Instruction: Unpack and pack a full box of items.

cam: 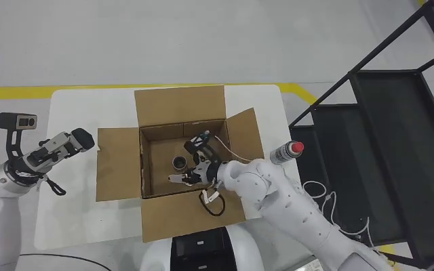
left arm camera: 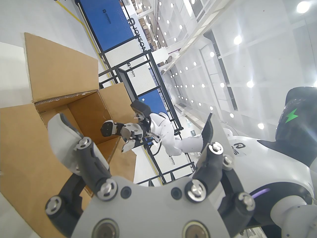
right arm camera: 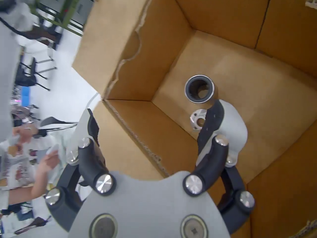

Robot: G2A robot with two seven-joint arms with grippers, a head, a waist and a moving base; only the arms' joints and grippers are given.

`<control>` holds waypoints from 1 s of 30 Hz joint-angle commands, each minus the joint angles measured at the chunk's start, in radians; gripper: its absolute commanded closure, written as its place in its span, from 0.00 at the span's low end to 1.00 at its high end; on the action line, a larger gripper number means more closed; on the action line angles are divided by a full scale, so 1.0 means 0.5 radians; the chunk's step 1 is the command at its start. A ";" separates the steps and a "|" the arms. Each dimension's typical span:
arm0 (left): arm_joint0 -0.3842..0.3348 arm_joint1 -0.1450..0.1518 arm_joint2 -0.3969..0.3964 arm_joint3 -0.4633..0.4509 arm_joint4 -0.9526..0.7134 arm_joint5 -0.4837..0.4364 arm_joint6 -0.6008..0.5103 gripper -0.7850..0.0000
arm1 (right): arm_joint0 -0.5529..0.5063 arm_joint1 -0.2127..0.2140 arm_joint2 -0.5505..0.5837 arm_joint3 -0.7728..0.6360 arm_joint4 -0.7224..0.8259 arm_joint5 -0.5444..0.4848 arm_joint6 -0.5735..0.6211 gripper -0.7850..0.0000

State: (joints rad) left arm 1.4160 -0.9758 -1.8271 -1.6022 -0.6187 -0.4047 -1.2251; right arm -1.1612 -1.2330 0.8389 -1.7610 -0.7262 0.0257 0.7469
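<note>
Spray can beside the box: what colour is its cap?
The cap is red; top view shows it best.

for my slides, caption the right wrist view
Open right hand over a cardboard box holding a metal cylinder and small flange

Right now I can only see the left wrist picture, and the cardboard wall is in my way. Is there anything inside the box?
Observer: Yes. A short metal cylinder with a dark hollow stands on the floor of the box.
Operator: Is it all alone in there?
Observer: No, a small silver flange lies right beside it.
Operator: Is anything outside the box?
Observer: A can with a red cap sits near the edge of the table, beside the box's flap on the right arm's side.
</note>
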 commanded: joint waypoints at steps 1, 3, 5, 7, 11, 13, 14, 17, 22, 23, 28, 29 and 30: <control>0.000 0.000 0.000 0.000 0.000 0.000 0.000 0.00 | 0.074 -0.026 -0.108 0.070 -0.178 0.079 -0.012 0.00; 0.000 0.000 0.000 0.000 0.000 0.000 0.000 0.00 | 0.133 -0.052 -0.190 0.153 -0.287 0.155 -0.009 0.00; 0.000 0.000 0.000 0.000 0.000 0.000 0.000 0.00 | 0.187 -0.079 -0.252 0.224 -0.350 0.214 -0.028 0.00; 0.000 0.000 0.000 0.000 0.000 0.000 0.000 0.00 | 0.212 -0.095 -0.297 0.271 -0.364 0.211 -0.004 0.00; 0.000 0.000 0.000 0.000 0.000 0.000 0.000 0.00 | 0.212 -0.095 -0.297 0.271 -0.364 0.211 -0.004 0.00; 0.000 0.000 0.000 0.000 0.000 0.000 0.000 0.00 | 0.212 -0.095 -0.297 0.271 -0.364 0.211 -0.004 0.00; 0.000 0.000 0.000 0.000 0.000 0.000 0.000 0.00 | 0.212 -0.095 -0.297 0.271 -0.364 0.211 -0.004 0.00; 0.000 0.000 0.000 0.000 0.000 0.000 0.000 0.00 | 0.212 -0.095 -0.297 0.271 -0.364 0.211 -0.004 0.00; 0.000 0.000 0.000 0.000 0.000 0.000 0.000 0.00 | 0.183 -0.094 -0.287 0.287 -0.364 0.214 -0.034 0.00; 0.000 0.000 0.000 0.000 0.000 0.000 0.000 0.00 | 0.180 -0.094 -0.288 0.304 -0.379 0.208 -0.017 0.00; 0.000 0.000 0.000 0.000 0.000 0.000 0.000 0.00 | 0.265 -0.140 -0.387 0.395 -0.463 0.242 0.078 0.00; 0.000 0.000 0.000 0.000 0.000 0.000 0.000 0.00 | 0.290 -0.156 -0.414 0.419 -0.464 0.247 0.088 0.00; 0.000 0.000 0.000 0.000 0.000 0.000 0.000 0.00 | 0.318 -0.172 -0.441 0.450 -0.472 0.257 0.094 0.00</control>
State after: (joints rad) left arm 1.4160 -0.9758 -1.8271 -1.6022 -0.6187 -0.4047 -1.2251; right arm -1.0181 -1.3098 0.6339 -1.5529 -0.9604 0.1487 0.7907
